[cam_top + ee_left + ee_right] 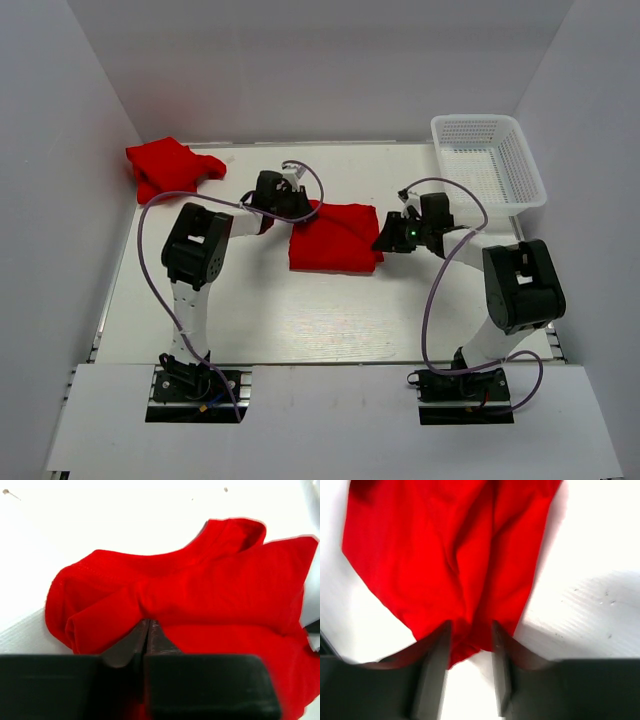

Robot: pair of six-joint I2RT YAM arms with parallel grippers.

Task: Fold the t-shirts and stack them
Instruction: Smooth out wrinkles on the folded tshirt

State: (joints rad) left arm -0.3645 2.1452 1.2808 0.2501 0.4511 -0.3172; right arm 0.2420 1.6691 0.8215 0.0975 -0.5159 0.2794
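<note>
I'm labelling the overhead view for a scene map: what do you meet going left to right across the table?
crumpled red t-shirt → left gripper → folded red t-shirt → right gripper → white mesh basket

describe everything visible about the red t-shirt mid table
The middle t-shirt is plain bright red soft cloth, no print, folded into a rumpled, roughly rectangular bundle lying flat on the white table. The left claw is pinched shut on its left edge; the right claw stands open astride its right corner.
</note>
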